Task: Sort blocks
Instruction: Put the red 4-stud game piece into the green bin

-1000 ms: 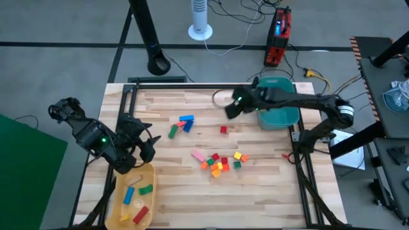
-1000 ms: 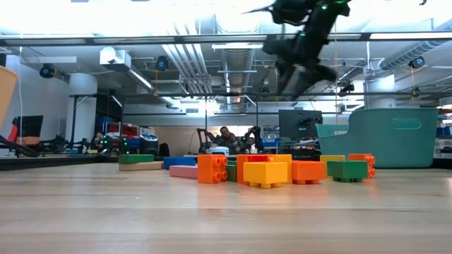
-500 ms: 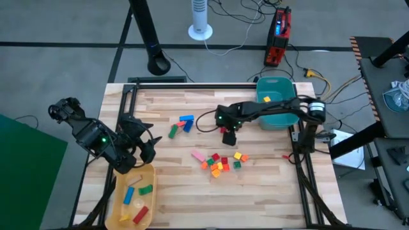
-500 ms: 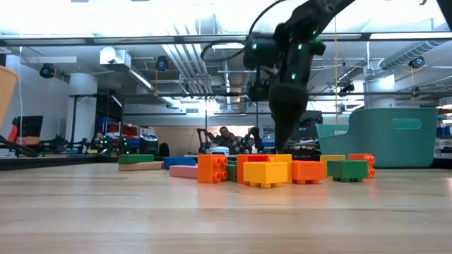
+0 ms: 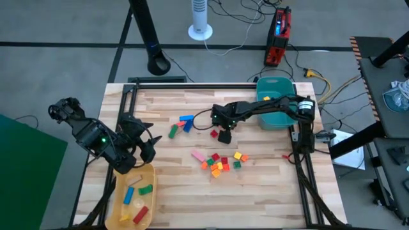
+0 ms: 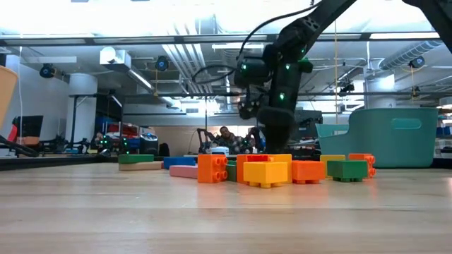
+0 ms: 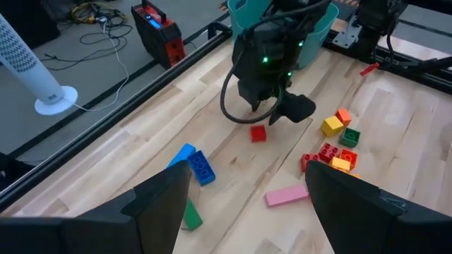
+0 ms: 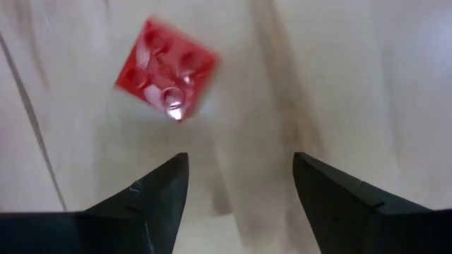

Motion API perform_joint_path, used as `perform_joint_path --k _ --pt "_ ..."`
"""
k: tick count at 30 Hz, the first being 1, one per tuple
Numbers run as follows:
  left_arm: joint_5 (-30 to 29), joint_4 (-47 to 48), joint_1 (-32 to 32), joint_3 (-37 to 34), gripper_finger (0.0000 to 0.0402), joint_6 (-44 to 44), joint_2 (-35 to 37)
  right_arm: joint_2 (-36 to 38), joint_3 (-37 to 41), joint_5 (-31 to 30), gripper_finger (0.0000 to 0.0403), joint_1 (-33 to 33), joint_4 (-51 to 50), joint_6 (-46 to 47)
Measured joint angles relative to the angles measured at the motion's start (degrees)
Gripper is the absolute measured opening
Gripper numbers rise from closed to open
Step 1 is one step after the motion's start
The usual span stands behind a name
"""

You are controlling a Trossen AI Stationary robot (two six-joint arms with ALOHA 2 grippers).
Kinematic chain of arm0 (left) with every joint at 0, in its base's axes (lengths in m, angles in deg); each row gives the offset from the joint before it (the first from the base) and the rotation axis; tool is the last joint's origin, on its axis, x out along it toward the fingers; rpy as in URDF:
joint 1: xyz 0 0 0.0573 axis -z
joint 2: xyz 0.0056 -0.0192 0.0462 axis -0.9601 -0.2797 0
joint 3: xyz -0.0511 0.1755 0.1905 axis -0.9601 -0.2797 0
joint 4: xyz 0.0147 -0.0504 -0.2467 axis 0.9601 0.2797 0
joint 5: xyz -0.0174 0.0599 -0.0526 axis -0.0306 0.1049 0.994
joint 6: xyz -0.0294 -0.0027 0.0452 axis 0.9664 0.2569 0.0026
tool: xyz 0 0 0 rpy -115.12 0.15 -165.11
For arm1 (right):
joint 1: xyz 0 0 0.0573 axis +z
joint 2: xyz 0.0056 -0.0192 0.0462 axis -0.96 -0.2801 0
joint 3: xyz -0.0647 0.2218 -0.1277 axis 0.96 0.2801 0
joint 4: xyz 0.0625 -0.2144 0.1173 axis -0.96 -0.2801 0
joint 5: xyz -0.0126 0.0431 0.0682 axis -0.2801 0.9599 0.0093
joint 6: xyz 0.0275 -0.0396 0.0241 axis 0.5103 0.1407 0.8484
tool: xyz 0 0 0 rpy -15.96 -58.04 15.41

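Note:
A single red block (image 8: 166,67) lies flat on the table just past my right gripper's (image 8: 240,190) open fingertips; it touches neither finger. In the high view this gripper (image 5: 222,135) is low over mid-table, with the red block (image 5: 214,133) at its left. A cluster of red, orange, yellow and green blocks (image 5: 220,163) and a pink bar (image 5: 199,155) lie nearer the front. Blue and green blocks (image 5: 182,124) lie further left. My left gripper (image 5: 146,145) waits open and empty over the far end of the yellow tray (image 5: 150,176).
The teal bin (image 5: 278,105) stands at the table's far right, behind my right arm. The yellow tray holds blue, green, red and yellow blocks (image 5: 137,195). Bare wood lies along the table's near edge and at its right front.
My right gripper has swung from beside the teal bin toward the table's left edge and down to the single red block. It is now low over the table. The red block lies a little further toward the left edge than before.

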Motion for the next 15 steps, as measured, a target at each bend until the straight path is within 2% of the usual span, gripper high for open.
perform_joint_path --k 4,11,15 --pt "-0.4 -0.1 0.0 0.0 0.027 0.0 0.0 -0.9 -0.2 -0.1 0.0236 -0.4 0.0 0.0" --pt "-0.4 -0.4 0.0 0.0 0.027 0.0 0.0 -0.5 -3.3 5.2 0.0263 -0.6 0.3 15.0" --pt "-0.5 -0.4 0.0 0.0 0.027 0.0 0.0 -0.4 -6.3 5.5 0.0289 0.7 0.8 21.2"
